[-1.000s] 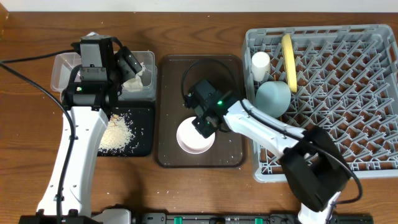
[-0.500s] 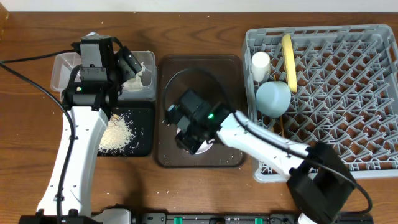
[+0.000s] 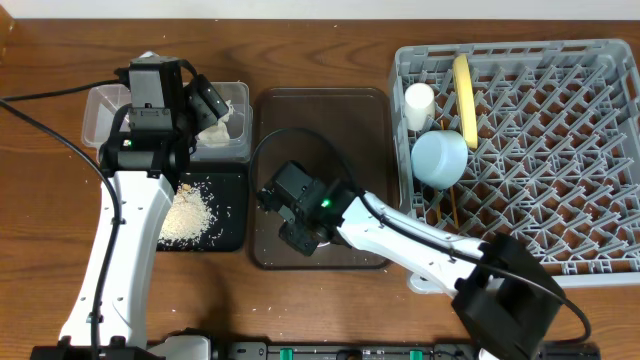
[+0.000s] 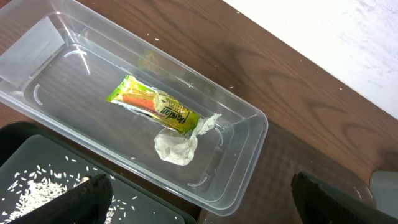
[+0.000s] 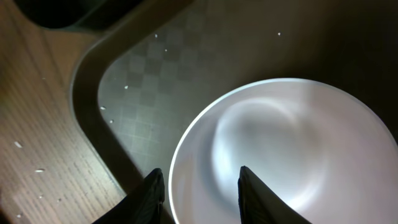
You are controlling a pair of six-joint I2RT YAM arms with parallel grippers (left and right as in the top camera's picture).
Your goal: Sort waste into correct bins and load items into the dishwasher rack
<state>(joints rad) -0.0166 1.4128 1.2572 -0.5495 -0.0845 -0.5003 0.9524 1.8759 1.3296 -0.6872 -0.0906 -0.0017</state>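
White-inside bowl (image 5: 280, 155) sits on the brown tray (image 5: 143, 81). Your overhead mostly hides it under the right gripper (image 5: 200, 175), but the wrist view shows fingers (image 5: 152, 193) parted astride its rim (not pinching). Your left gripper (image 4: 199, 183) gapes above the clear tub (image 4: 245, 127) holding wrapper (image 4: 155, 107) and tissue (image 4: 177, 147).

Seen from above, the brown wooden table (image 3: 320, 45) before us carries four containers set in a row. At far left we find a clear plastic tub (image 3: 92, 118), with a black tray (image 3: 232, 205) just in front of it, edge against edge. A larger brown serving tray (image 3: 320, 110) with rounded corners sits at centre, just beside both. To the right, past a narrow strip of bare wood, stands the grey dishwasher rack (image 3: 520, 50). It is the biggest of the four and reaches the frame's right edge. In the right wrist view we make out a few white crumbs (image 5: 38, 170) scattered on the wood beside the serving tray's corner.
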